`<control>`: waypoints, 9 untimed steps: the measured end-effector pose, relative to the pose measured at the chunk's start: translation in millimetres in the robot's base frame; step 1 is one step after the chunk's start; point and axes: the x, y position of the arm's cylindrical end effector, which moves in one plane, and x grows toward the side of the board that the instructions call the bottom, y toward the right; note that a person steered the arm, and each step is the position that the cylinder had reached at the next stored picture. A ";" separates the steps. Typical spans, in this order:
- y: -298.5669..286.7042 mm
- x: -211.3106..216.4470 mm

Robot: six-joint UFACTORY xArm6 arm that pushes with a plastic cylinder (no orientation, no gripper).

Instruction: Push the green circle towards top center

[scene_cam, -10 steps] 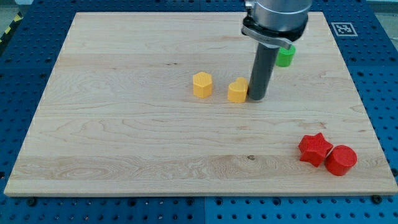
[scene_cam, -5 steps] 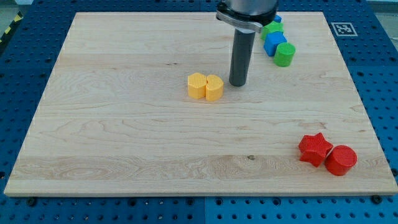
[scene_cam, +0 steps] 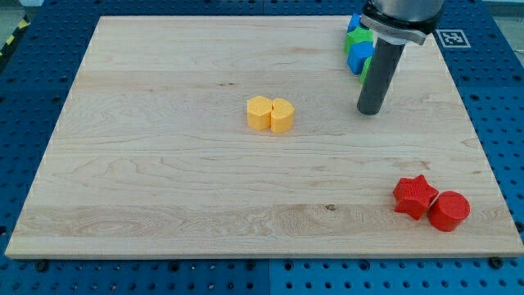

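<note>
The green circle sits near the view's top right, and my rod now covers it almost entirely. My tip point(scene_cam: 370, 112) rests on the board just below where the circle lies, towards the view's bottom. A blue block point(scene_cam: 358, 57) and a green block point(scene_cam: 354, 38) show just left of the rod, next to the circle's place. Whether the rod touches the circle cannot be told.
A yellow hexagon point(scene_cam: 259, 113) and a yellow heart point(scene_cam: 281, 115) touch each other at the board's middle. A red star point(scene_cam: 414, 197) and a red circle point(scene_cam: 449, 211) sit at the bottom right. Another blue block point(scene_cam: 354, 21) lies at the top edge.
My tip pushed the yellow heart left against the yellow hexagon, then swung right, away from them, and now stands in front of the green circle.
</note>
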 end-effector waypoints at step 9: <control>-31.5 -63.8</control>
